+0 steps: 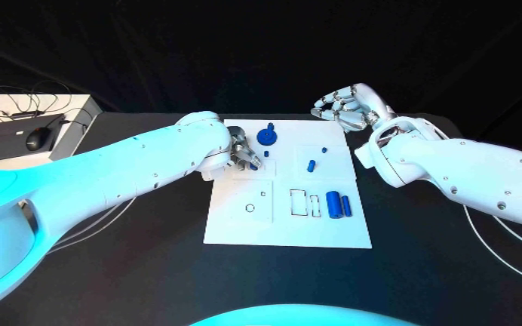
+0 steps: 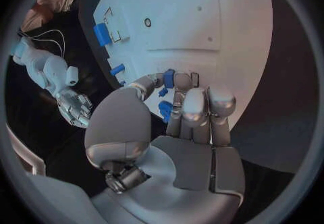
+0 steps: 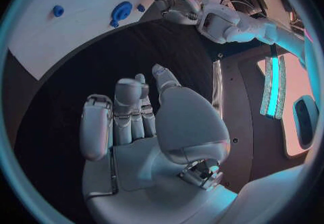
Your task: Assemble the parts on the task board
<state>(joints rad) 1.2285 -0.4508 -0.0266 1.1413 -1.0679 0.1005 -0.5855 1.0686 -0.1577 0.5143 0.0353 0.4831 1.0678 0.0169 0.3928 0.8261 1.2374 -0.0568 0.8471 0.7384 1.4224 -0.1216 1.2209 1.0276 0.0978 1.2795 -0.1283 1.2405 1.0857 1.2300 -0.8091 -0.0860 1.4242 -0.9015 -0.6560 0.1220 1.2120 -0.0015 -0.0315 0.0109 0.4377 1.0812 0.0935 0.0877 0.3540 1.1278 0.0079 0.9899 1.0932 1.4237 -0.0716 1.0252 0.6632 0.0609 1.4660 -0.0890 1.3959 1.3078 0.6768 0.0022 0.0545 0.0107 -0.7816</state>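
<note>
A small blue part [image 2: 168, 79] is pinched in the left robot hand [image 1: 244, 152] over the upper-left of the board [image 1: 245, 232], just above a slot. The right robot hand [image 1: 350, 107], closed and empty, is held off the board's upper-right corner above the black counter [image 1: 435, 266]. Two blue cylinders [image 1: 339, 205] lie on their sides lower right.
</note>
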